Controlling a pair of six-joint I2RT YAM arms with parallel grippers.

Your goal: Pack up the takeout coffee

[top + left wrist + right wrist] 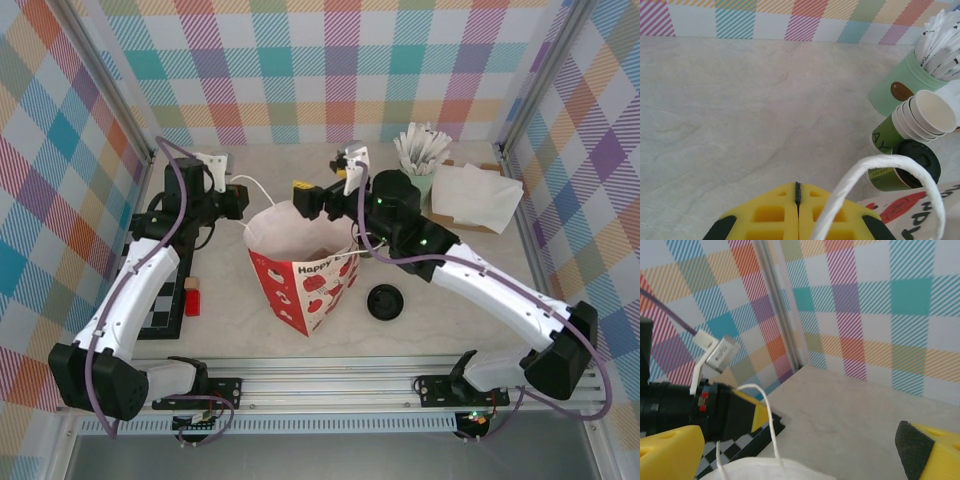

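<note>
The takeout coffee (904, 169), a green cup with a black lid, stands upright on the table just past the paper bag (300, 275), next to a tilted stack of lidless cups (921, 116). My left gripper (798, 192) is shut at the bag's far left corner. The bag's white cord handle (875, 162) lies across its right finger, and no cord shows between the pads. My right gripper (325, 195) hangs open over the bag's mouth, with nothing between its fingers (670, 450); the bag's top (775, 472) is just under it.
A loose black lid (385, 300) lies right of the bag. A green holder of sachets (420, 160) and napkins on a brown tray (478, 195) sit at the back right. A black checkered board (160, 300) with a red block (192, 298) lies at the left.
</note>
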